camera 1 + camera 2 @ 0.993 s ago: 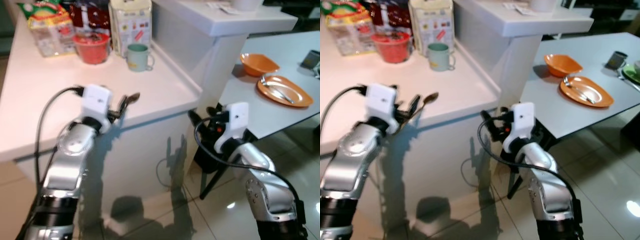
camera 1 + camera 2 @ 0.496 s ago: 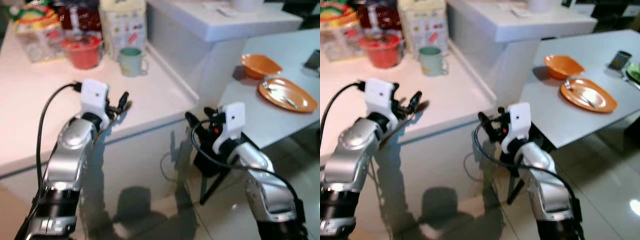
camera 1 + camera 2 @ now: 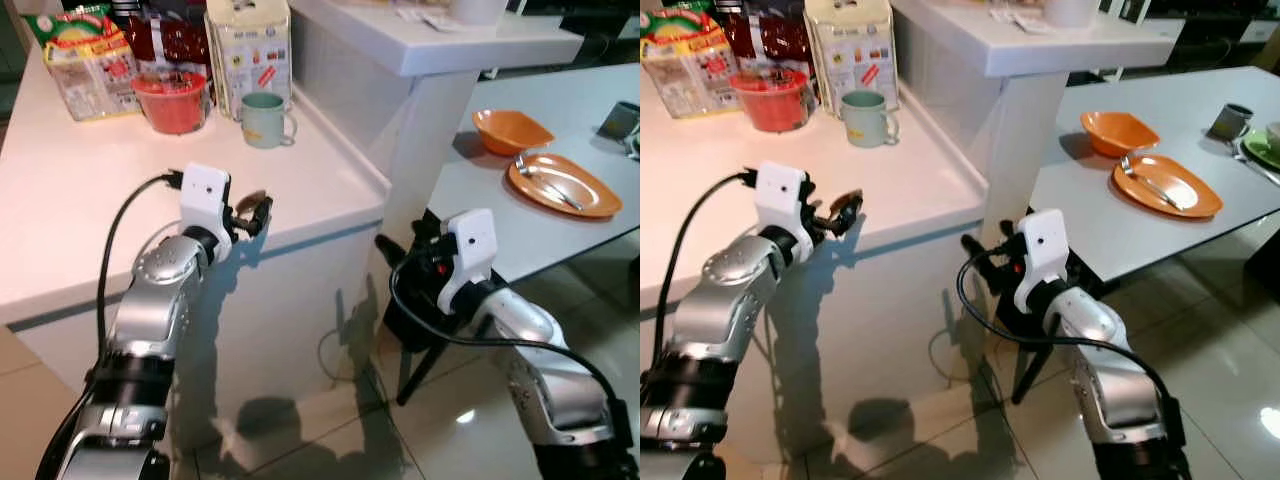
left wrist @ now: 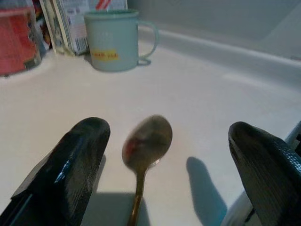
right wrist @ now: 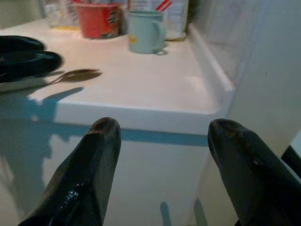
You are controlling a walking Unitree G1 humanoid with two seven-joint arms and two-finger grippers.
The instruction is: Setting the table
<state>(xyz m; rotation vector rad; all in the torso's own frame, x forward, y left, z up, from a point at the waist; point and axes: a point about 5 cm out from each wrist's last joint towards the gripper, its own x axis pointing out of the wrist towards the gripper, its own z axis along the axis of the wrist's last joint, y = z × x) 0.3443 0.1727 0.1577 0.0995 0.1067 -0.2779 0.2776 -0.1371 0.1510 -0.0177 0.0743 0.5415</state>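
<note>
A metal spoon [image 4: 146, 139] sticks out forward from my left gripper [image 3: 255, 212], which is shut on its handle just above the white counter [image 3: 70, 200], near the front edge. From the right wrist view the spoon [image 5: 77, 75] hovers over its own shadow. A pale green mug [image 3: 266, 118] stands farther back on the counter. My right gripper [image 3: 405, 235] is open and holds nothing, low in front of the counter's corner. To the right, a grey dining table [image 3: 480, 200] carries an orange plate [image 3: 565, 183] with cutlery on it and an orange bowl [image 3: 510, 128].
A red tub [image 3: 175, 100], snack bags [image 3: 85, 60] and a tall tin [image 3: 248, 45] line the back of the counter. A raised white ledge [image 3: 450, 40] stands between counter and table. A dark cup [image 3: 622, 120] sits at the table's far right. Glossy tile floor lies below.
The camera has shifted a little. My left gripper has moved down and forward around the spoon, which stays at about the same spot over the counter's front edge, and the right arm holds its place.
</note>
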